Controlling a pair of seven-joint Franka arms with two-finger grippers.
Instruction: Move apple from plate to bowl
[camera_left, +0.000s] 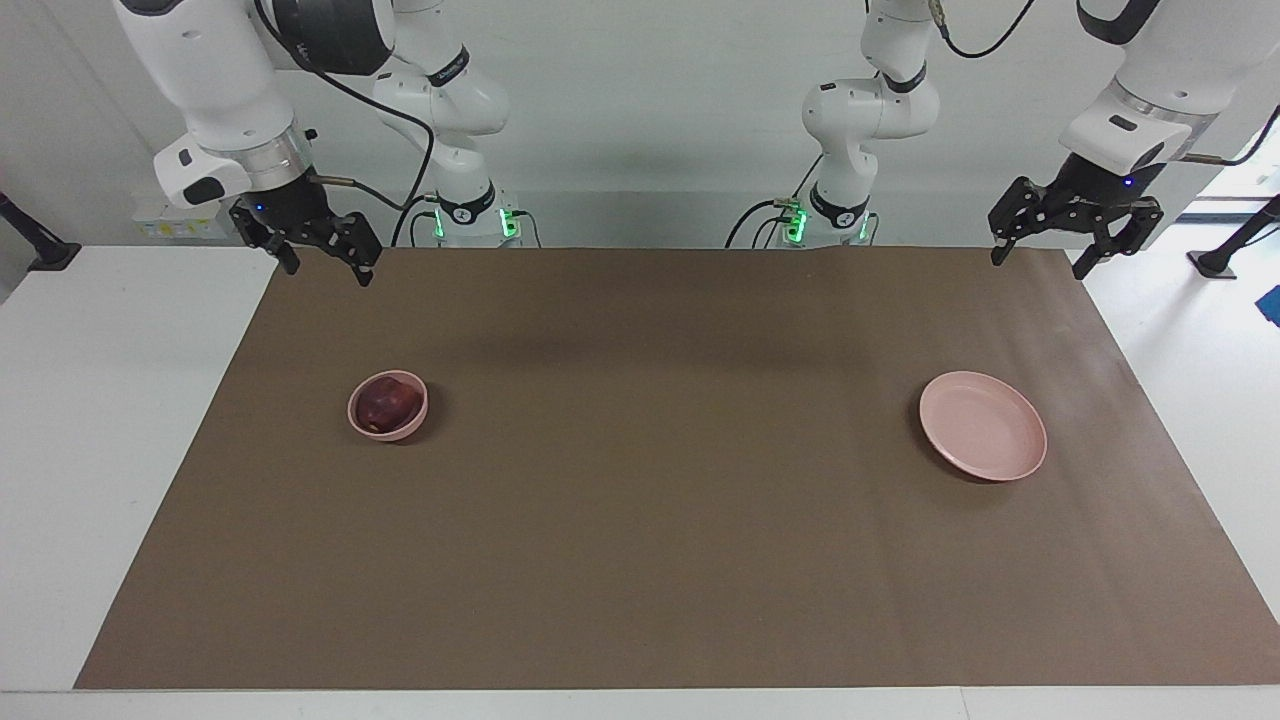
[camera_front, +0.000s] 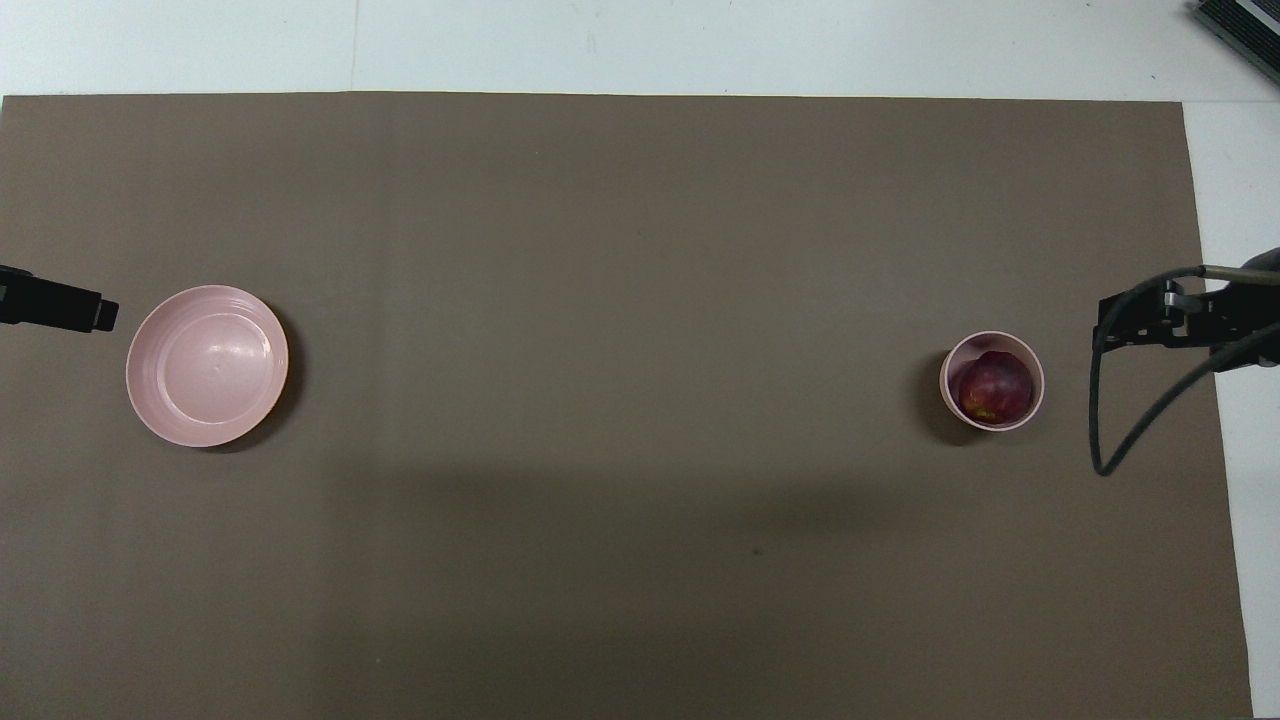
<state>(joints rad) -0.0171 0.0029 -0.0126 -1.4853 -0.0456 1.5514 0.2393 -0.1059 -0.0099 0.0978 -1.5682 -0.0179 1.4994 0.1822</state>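
The dark red apple (camera_left: 388, 402) sits inside the small deep pink bowl (camera_left: 354, 410) toward the right arm's end of the table; it fills most of the bowl, as the overhead view also shows for the apple (camera_front: 995, 388) and the bowl (camera_front: 944, 380). The wide shallow pink plate (camera_left: 983, 425) lies bare toward the left arm's end, and it is also in the overhead view (camera_front: 207, 365). My right gripper (camera_left: 328, 272) is open and empty, raised over the mat's side edge, beyond the bowl. My left gripper (camera_left: 1040, 265) is open and empty, raised over the mat's side edge at its own end.
A brown mat (camera_left: 640, 480) covers most of the white table (camera_left: 120, 420). A black cable (camera_front: 1130, 420) hangs from the right arm beside the bowl. The robot bases (camera_left: 470, 215) stand at the table's edge.
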